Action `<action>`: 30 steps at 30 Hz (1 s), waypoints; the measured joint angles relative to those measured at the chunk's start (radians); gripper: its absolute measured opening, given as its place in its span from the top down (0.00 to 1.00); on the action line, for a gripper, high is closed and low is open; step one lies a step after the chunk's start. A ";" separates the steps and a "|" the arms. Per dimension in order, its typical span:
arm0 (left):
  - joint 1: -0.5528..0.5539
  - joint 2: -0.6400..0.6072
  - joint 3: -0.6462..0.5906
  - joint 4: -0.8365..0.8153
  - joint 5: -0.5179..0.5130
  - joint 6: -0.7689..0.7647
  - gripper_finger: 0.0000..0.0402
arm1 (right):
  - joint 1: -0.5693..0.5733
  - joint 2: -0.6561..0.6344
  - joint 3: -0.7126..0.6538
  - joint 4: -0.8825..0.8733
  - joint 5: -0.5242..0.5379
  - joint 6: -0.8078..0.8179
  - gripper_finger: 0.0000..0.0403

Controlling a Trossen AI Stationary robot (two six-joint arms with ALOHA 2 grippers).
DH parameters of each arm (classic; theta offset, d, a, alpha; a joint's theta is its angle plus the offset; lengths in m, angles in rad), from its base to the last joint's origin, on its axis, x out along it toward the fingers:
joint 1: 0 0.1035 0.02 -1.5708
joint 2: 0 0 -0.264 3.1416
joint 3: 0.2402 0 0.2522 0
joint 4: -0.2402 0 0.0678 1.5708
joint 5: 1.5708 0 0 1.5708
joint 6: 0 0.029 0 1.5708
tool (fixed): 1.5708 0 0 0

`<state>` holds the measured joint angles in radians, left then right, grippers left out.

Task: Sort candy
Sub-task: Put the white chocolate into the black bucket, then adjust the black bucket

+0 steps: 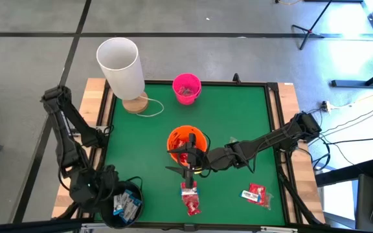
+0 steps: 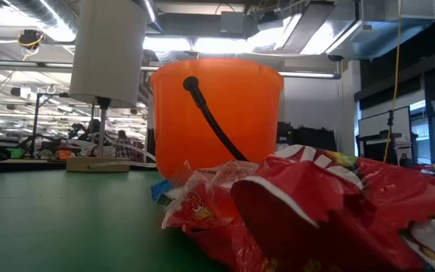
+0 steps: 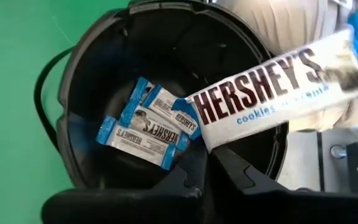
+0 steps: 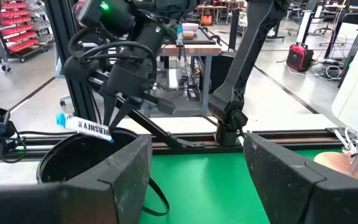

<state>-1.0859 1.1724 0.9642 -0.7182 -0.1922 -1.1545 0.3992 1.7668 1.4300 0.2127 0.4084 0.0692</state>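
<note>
Left pincer (image 3: 207, 155): closed tight on one end of a white Hershey's cookies-and-creme bar (image 3: 272, 84) with blue ends, held over the open mouth of the black bucket (image 1: 123, 206) at the table's near left corner.
Black bucket: round, smooth dark plastic with a thin loop handle; four more small white-and-blue bars (image 3: 148, 124) lie flat on its bottom, overlapping one another.
Right pincer (image 1: 188, 170): fingers spread wide with nothing between them, hanging just in front of the orange bucket (image 1: 186, 144), above the red packets.
Red candy packets (image 1: 190, 198): shiny, crinkled foil, heaped near the table's front edge at centre; in the low view they fill the foreground, touching one another.
Lone red packet (image 1: 255, 194): flat on the mat, well apart from the heap, towards the front right.
Orange bucket: smooth plastic, tapered round wall, black handle hanging down its side; red packets show inside it.
Pink bucket (image 1: 186, 88): small and round, near the back edge, with something inside too small to tell.
White cylinder (image 1: 120, 65): tall smooth tube on a round wooden base, at the back left.
Table (image 1: 141, 155): green mat with a dark raised rim and wooden borders; bare green stretches between left arm and orange bucket, and along the right side.
</note>
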 joint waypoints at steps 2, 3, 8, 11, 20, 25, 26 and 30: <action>0.000 0.001 0.000 0.003 -0.005 -0.021 0.97 | 0.000 0.000 0.000 0.001 0.000 0.000 0.37; 0.000 0.000 0.000 0.004 -0.011 -0.023 0.95 | 0.000 0.000 0.000 0.001 0.000 0.000 0.37; 0.001 -0.001 0.000 0.010 -0.032 -0.023 0.85 | 0.000 0.000 0.000 -0.005 0.000 0.000 0.37; 0.010 -0.001 0.000 0.008 -0.034 -0.022 0.79 | 0.000 0.000 0.000 -0.005 0.000 0.000 0.37; 0.069 -0.001 0.000 -0.166 -0.032 -0.015 0.73 | 0.000 0.001 0.000 -0.006 0.000 -0.013 0.37; 0.108 -0.001 0.000 -0.245 -0.012 0.003 0.73 | 0.000 0.001 0.000 -0.007 0.000 -0.017 0.37; 0.115 -0.001 0.000 -0.247 -0.006 0.012 0.73 | 0.000 0.001 0.000 -0.007 0.000 -0.017 0.37; 0.140 -0.001 0.000 -0.247 0.007 0.051 0.73 | 0.000 0.001 0.000 -0.014 0.000 -0.017 0.37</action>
<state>-0.9455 1.1717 0.9642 -0.9654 -0.1856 -1.1033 0.3992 1.7679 1.4300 0.1989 0.4080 0.0525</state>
